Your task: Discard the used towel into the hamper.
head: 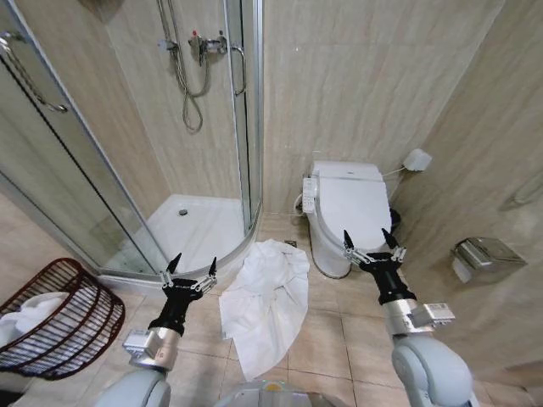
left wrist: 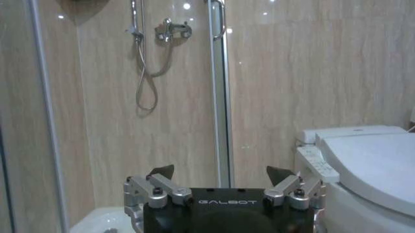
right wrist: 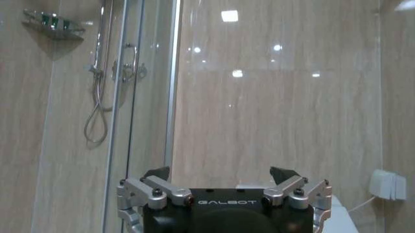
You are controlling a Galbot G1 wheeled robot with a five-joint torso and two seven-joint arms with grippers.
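A crumpled white towel (head: 265, 301) lies on the tiled floor between my two arms, in front of the shower's edge. The hamper (head: 59, 322), a dark red-brown wire basket, stands at the far left with white cloth inside it. My left gripper (head: 190, 265) is held up, open and empty, just left of the towel. My right gripper (head: 371, 240) is also raised and open, in front of the toilet, to the towel's right. In the wrist views both the left gripper (left wrist: 220, 172) and the right gripper (right wrist: 220, 173) point at the wall with nothing between the fingers.
A glass shower cubicle (head: 127, 170) with a white tray fills the left and middle. A white toilet (head: 348, 208) stands at the right, with a wall paper holder (head: 484, 254) beyond it. Bare floor tiles (head: 339, 339) lie around the towel.
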